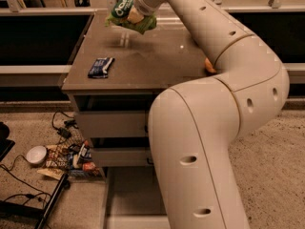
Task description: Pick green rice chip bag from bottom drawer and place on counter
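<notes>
The green rice chip bag (125, 12), light green with a dark round logo, hangs in the air over the far left part of the counter (152, 58). My gripper (134, 14) is opening to let go of the green rice chip bag a little above the glossy top, where its reflection shows. My white arm reaches up from the lower right and hides much of the cabinet. The bottom drawer (128, 194) stands pulled out below the cabinet, with its flat floor showing at the left of my arm.
A small dark blue wrapper (100, 67) lies on the counter's left front. An orange object (208, 66) peeks out beside my arm at the right edge. Cables, a white bowl (36, 154) and packets (71, 157) lie on the floor at the left.
</notes>
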You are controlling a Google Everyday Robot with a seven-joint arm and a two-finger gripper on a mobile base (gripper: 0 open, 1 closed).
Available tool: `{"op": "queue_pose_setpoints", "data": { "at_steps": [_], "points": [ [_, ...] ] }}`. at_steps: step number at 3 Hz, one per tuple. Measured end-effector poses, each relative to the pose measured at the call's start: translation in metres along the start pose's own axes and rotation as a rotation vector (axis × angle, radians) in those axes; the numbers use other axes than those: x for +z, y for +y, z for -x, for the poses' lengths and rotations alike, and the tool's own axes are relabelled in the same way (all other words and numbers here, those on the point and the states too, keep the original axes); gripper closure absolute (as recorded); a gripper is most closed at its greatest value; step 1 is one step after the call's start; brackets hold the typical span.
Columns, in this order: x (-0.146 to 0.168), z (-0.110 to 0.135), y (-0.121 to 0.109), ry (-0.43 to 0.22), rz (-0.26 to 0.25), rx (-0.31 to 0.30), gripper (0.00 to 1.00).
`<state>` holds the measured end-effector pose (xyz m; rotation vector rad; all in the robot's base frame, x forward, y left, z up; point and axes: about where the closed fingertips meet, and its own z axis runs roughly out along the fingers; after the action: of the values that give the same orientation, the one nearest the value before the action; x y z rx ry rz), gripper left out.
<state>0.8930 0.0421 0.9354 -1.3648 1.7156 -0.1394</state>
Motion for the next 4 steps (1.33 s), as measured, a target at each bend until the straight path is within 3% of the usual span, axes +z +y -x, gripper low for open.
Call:
{"op": "queue_pose_setpoints", "data": {
  "at_steps": [1, 2, 3, 4],
  "points": [
    [0.004, 0.000, 0.003, 0.002, 0.007, 0.000, 0.08],
    [0.006, 0.000, 0.005, 0.002, 0.010, -0.001, 0.00],
    [0.007, 0.001, 0.006, 0.005, 0.015, 0.004, 0.00],
    [-0.024, -0.004, -0.014, 0.022, -0.044, 0.034, 0.00]
  ]
}}
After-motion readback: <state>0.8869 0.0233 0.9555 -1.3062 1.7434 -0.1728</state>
